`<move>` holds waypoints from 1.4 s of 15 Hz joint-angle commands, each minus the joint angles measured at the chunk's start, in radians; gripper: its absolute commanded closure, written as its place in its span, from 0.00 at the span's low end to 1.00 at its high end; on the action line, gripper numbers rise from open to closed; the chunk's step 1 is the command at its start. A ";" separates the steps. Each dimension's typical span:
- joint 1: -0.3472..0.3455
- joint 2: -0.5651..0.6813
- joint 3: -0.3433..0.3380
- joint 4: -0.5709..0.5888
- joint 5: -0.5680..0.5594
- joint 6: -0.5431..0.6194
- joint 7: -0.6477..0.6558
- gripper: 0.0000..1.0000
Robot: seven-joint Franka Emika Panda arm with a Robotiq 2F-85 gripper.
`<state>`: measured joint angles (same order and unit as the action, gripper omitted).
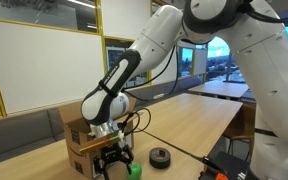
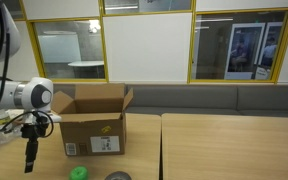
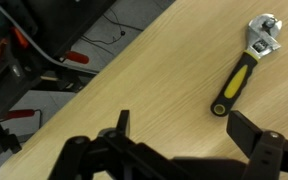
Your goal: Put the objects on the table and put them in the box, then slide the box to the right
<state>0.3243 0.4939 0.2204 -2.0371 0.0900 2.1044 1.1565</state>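
Ball, bright green, lies on the table just beside the tool, whose jaws stand apart, empty; box close by.

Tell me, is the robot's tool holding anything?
No, nothing. The tool is open and empty. The green ball and the black roll lie untouched on the table.

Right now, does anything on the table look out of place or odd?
One thing: a yellow-handled wrench lies on the table in the wrist view, a stray tool. Nothing looks spilled or damaged.
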 commanded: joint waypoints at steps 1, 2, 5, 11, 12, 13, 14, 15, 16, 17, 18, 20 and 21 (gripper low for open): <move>0.052 0.054 -0.039 0.093 0.022 0.050 0.094 0.00; 0.065 0.058 -0.048 0.105 0.011 0.064 0.122 0.00; 0.095 0.040 -0.070 0.117 -0.012 0.100 0.204 0.00; 0.173 -0.001 -0.104 0.130 -0.184 0.070 0.334 0.00; 0.185 0.001 -0.100 0.136 -0.211 0.050 0.355 0.00; 0.191 0.005 -0.093 0.141 -0.222 0.035 0.369 0.00; 0.196 0.007 -0.082 0.136 -0.220 0.038 0.384 0.00; 0.203 0.008 -0.077 0.132 -0.220 0.041 0.398 0.00; 0.210 0.009 -0.069 0.132 -0.211 0.035 0.412 0.00; 0.217 0.008 -0.065 0.131 -0.210 0.027 0.425 0.00; 0.221 0.007 -0.056 0.132 -0.197 0.021 0.440 0.00; 0.226 0.006 -0.036 0.131 -0.168 0.014 0.463 0.00; 0.227 0.008 -0.028 0.132 -0.157 0.017 0.472 0.00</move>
<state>0.5465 0.5131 0.1717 -1.9117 -0.0981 2.1439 1.5856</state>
